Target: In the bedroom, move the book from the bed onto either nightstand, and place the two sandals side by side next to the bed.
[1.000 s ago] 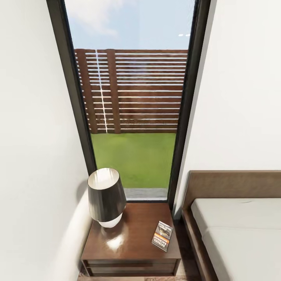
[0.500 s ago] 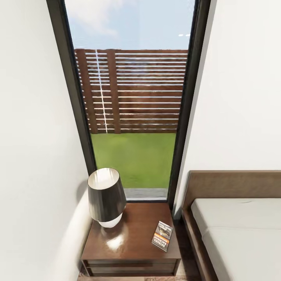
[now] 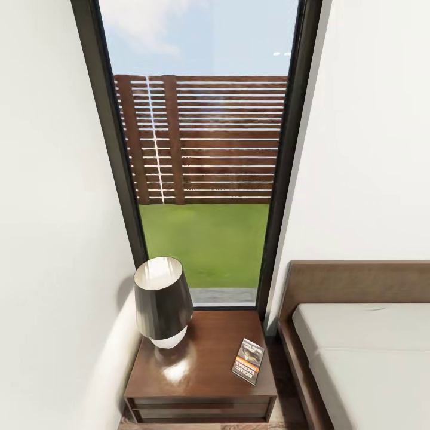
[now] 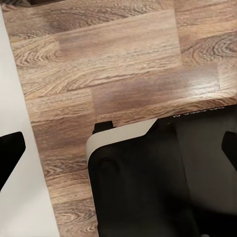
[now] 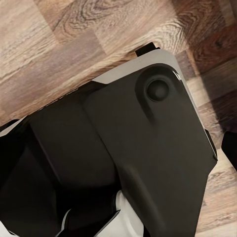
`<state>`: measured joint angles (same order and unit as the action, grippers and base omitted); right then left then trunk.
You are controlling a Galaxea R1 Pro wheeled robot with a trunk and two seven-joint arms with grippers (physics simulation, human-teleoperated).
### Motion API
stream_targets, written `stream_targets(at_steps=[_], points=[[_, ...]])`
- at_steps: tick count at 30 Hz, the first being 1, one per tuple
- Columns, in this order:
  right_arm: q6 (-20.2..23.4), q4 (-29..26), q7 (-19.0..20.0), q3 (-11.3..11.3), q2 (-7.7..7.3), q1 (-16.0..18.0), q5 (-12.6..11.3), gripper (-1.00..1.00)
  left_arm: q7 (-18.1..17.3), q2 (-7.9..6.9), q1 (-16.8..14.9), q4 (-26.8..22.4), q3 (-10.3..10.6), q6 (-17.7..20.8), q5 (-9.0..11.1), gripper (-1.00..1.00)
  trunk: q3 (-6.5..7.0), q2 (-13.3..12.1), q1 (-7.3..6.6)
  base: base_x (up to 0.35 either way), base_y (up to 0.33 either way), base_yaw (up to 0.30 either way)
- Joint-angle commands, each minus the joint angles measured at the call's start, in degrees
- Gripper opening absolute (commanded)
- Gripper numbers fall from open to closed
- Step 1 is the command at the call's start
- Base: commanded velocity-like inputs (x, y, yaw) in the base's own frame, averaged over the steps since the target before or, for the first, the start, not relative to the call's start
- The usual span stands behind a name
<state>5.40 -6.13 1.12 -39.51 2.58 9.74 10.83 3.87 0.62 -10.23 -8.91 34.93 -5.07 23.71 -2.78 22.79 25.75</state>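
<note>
Brown nightstand (image 3: 203,364) holds the book (image 3: 248,361), unmoved this past second; that half looks done. Sandals next. Both grippers' jaws: I cannot tell.

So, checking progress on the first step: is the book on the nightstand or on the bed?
On the nightstand: the book lies flat near its bed-side edge.

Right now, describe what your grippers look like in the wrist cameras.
The left gripper has plain, unmarked matte black fingers with angled tips. The right gripper shows a like black finger.
</note>
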Motion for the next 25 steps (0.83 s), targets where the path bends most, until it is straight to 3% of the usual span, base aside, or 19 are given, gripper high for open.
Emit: stream_targets(at_steps=[1, 25], points=[[0.4, -0.2, 0.12, -0.48, 0.05, 0.02, 0.6, 1.0, 0.26, 0.0, -0.05, 0.03, 0.5, -0.21, 0.46, 1.0, -0.13, 0.12, 0.03, 0.0, 0.0, 0.0], [0.4, -0.2, 0.13, -0.48, 0.05, 0.02, 0.6, 1.0, 0.25, 0.0, -0.05, 0.03, 0.51, -0.21, 0.46, 1.0, -0.13, 0.12, 0.03, 0.0, 0.0, 0.0]])
